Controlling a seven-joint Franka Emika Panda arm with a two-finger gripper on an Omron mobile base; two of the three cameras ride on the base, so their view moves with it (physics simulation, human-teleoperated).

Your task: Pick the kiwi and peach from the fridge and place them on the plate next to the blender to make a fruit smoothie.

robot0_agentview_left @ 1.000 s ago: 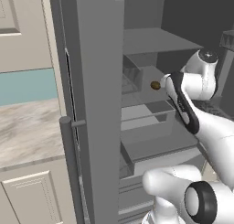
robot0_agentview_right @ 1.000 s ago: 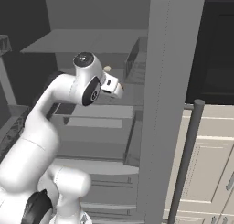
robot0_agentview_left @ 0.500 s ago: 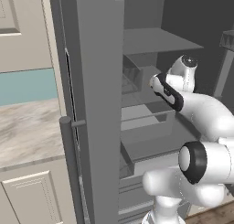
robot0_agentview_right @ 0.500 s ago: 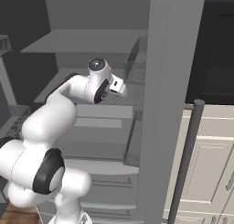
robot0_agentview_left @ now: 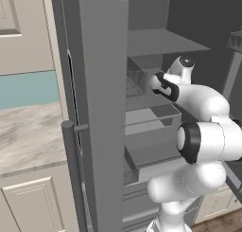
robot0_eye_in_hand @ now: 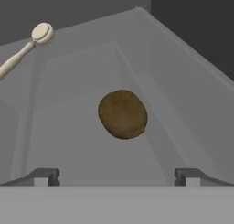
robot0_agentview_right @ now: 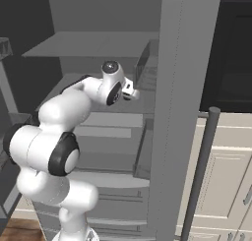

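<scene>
A grey shelf of the open fridge (robot0_agentview_left: 101, 84) is seen in the hand view. Nearest, the gripper (robot0_eye_in_hand: 117, 177) is held with its fingertips wide apart and empty. Beyond, at centre frame, the kiwi (robot0_eye_in_hand: 122, 114) lies; it is judged light, soft-skinned, best clasped across its short axis. At the upper left, a pale-handled utensil (robot0_eye_in_hand: 27, 47) looks like a brush, its handle cut off by the frame edge.

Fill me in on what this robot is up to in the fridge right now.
The white arm is reaching into the open fridge, with its gripper pointed at the kiwi. The kiwi lies on a grey fridge shelf, centred ahead of the gripper's open fingers, and nothing is held yet. A cream-coloured brush-like utensil lies further back on the same shelf. By the look of it, a grab at the kiwi is about to come.
</scene>
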